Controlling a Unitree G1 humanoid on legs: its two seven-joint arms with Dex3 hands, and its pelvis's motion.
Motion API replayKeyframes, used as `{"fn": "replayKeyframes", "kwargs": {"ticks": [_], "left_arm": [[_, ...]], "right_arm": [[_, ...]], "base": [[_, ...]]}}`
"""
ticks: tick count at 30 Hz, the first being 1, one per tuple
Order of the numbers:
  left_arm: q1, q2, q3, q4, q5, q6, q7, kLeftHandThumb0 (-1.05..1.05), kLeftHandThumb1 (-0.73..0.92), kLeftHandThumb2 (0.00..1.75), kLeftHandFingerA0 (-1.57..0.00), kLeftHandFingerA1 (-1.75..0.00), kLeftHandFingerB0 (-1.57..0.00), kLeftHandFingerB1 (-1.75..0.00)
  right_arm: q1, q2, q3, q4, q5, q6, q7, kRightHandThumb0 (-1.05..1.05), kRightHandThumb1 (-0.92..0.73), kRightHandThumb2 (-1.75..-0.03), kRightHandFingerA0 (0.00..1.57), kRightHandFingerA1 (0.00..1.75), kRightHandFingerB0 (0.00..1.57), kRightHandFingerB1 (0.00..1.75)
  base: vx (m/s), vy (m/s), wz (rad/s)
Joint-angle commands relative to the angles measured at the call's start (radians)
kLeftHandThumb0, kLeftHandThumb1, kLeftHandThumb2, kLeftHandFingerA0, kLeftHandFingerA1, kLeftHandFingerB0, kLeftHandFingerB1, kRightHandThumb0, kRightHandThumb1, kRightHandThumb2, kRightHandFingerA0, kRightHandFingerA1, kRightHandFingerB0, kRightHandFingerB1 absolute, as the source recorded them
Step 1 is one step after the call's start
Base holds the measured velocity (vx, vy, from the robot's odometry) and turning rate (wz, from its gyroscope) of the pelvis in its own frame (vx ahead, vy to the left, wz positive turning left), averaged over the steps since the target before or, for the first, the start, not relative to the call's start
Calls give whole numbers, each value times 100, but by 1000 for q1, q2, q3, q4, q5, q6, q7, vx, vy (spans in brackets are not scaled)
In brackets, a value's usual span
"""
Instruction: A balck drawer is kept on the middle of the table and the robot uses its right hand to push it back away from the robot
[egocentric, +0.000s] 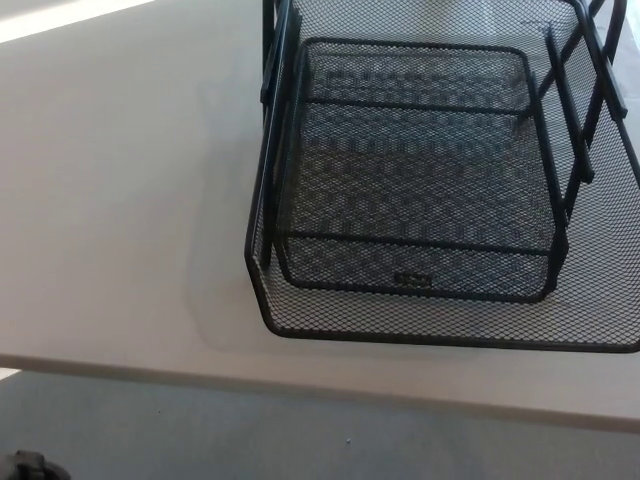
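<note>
The pale surface (110, 200) fills most of the head view, and its far side and both ends run out of the picture, so only its near edge can be followed, a slanting line low in the frame. Beyond that edge lies a grey floor (200, 440), and at the bottom left corner a small dark bit of the left robot hand is cut off by the frame. A bright strip crosses the top left corner of the surface.

No more of either robot hand shows anywhere in the view, nor any forearm, so nothing can be said about whether the fingers are apart or together.

The black drawer (440, 190), a stacked unit of wire mesh, sits on the right part of the surface, near the near edge but apart from it. Its right side and its top are cut off by the frame, so its full extent cannot be seen. The lowest mesh tray (300, 320) reaches furthest toward the near edge, with a rounded front left corner and a raised rim. Above it an inner tray (420, 160) sits set back, framed by dark bars. Upright struts (272, 60) rise on the left side, and slanted ones show on the right. A small dark label (412, 279) sits on the front rim of the inner tray; its wording is unreadable. The trays look empty, mesh showing through mesh.
</note>
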Motion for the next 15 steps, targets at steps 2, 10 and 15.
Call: {"fn": "replayKeyframes", "kwargs": {"ticks": [2,10,15], "left_arm": [[-14,33,-27,45,30,-76,-79,-56,70,62,-48,-39,-32,-33],[-29,30,-29,67,31,-88,-86,-56,71,62,-47,-38,-32,-33],[-33,33,-28,68,30,-97,-93,-55,71,62,-47,-38,-33,-33]], "right_arm": [[0,-39,38,9,-53,14,65,-51,-60,-98,37,57,23,48],[95,-96,75,-210,-129,40,0,-53,-77,-64,47,41,38,36],[275,-208,28,-651,-129,104,80,-53,-79,-64,43,41,30,33]], "base": [[0,0,0],[0,0,0],[0,0,0]]}}
